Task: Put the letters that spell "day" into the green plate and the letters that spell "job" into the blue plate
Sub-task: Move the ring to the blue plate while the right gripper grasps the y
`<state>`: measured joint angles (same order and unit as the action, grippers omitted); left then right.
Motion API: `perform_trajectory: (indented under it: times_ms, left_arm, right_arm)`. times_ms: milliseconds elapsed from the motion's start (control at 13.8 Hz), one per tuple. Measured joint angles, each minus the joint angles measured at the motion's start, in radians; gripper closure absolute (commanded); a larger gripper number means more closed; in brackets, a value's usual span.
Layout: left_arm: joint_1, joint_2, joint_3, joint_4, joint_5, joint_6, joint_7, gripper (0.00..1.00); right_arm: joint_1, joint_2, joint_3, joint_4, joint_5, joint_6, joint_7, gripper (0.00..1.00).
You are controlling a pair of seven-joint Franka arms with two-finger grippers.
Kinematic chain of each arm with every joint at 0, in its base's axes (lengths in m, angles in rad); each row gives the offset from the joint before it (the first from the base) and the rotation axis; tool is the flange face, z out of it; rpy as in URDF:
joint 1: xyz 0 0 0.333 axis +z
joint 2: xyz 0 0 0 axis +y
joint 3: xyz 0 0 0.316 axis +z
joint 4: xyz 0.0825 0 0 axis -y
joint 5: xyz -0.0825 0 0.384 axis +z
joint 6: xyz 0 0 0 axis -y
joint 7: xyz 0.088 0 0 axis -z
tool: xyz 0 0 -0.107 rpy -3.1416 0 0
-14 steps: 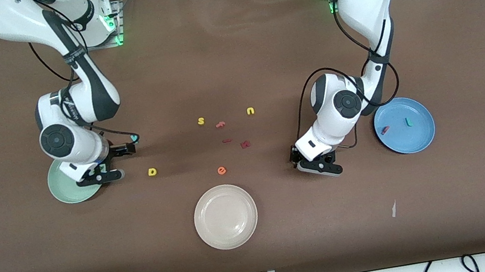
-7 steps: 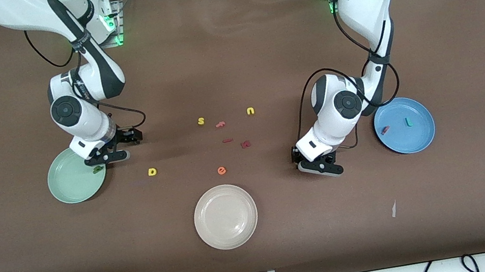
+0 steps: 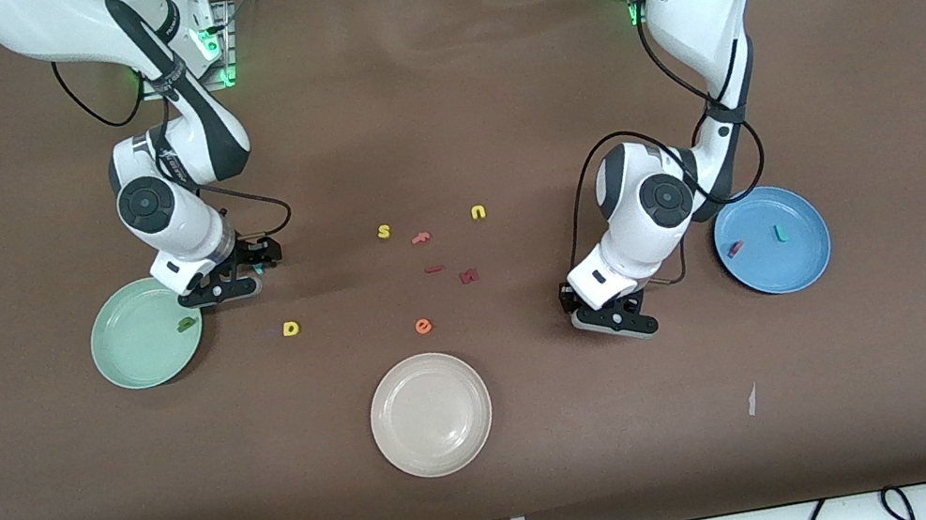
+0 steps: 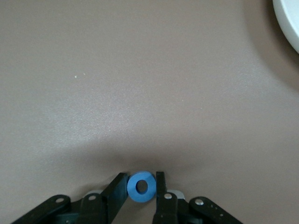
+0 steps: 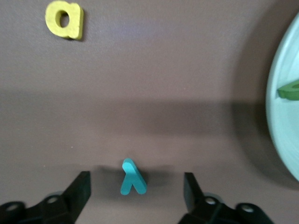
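The right gripper (image 3: 240, 274) sits low at the tabletop (image 3: 502, 482) just beside the green plate (image 3: 132, 356), its fingers spread wide with the teal "y" (image 5: 131, 178) lying between them and touching neither. The main risk here is the closing itself. The letter is thin and light, so one finger may reach it first and push or flip it instead of pinching it, or the pads may close above it and come up empty. The green "d" (image 3: 188, 325) already lies near the plate's rim on this side. The yellow "a" (image 3: 290, 328) lies on the bare tabletop, nearer the front camera, and a careless sweep could knock it. The left gripper (image 3: 596, 309) is down at the tabletop between the white plate (image 3: 431, 414) and the blue plate (image 3: 797, 263). Its fingers are narrow and pressed against both sides of the blue "o" (image 4: 141, 187). That hold is only on the curved edge of soft foam, so the ring could squeeze out or twist loose when lifted. It could also drop short of the blue plate, where the red "b" (image 3: 735, 248) and teal "j" (image 3: 780, 233) already lie. A release too high over the plate could let it bounce off the rim.
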<state>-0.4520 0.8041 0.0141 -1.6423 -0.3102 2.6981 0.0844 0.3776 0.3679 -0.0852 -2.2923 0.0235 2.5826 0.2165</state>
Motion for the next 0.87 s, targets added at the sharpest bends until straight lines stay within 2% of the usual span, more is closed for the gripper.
perform_trajectory:
  times_ms: [218, 291, 508, 726, 872]
  left_arm:
    - [0.025, -0.028, 0.017, 0.014, 0.015, -0.055, 0.017, 0.83]
    - [0.052, -0.057, 0.02, 0.02, 0.032, -0.118, 0.024, 0.86]
    - [0.153, -0.178, 0.022, 0.008, 0.054, -0.309, 0.115, 0.85]
    - [0.259, -0.297, 0.023, -0.102, 0.055, -0.397, 0.243, 0.85]
    - [0.339, -0.363, 0.024, -0.199, 0.079, -0.442, 0.331, 0.85]
  right_arm:
    - [0.0, 0.018, 0.002, 0.0, 0.0, 0.015, 0.0, 0.39]
    - [0.0, 0.022, 0.005, 0.0, 0.0, 0.02, 0.0, 0.47]
    - [0.0, 0.022, 0.01, 0.001, 0.0, 0.027, 0.001, 0.69]
    - [0.0, 0.018, 0.013, 0.002, 0.0, 0.028, 0.001, 0.93]
    - [0.0, 0.018, 0.013, 0.003, 0.0, 0.029, 0.001, 0.98]
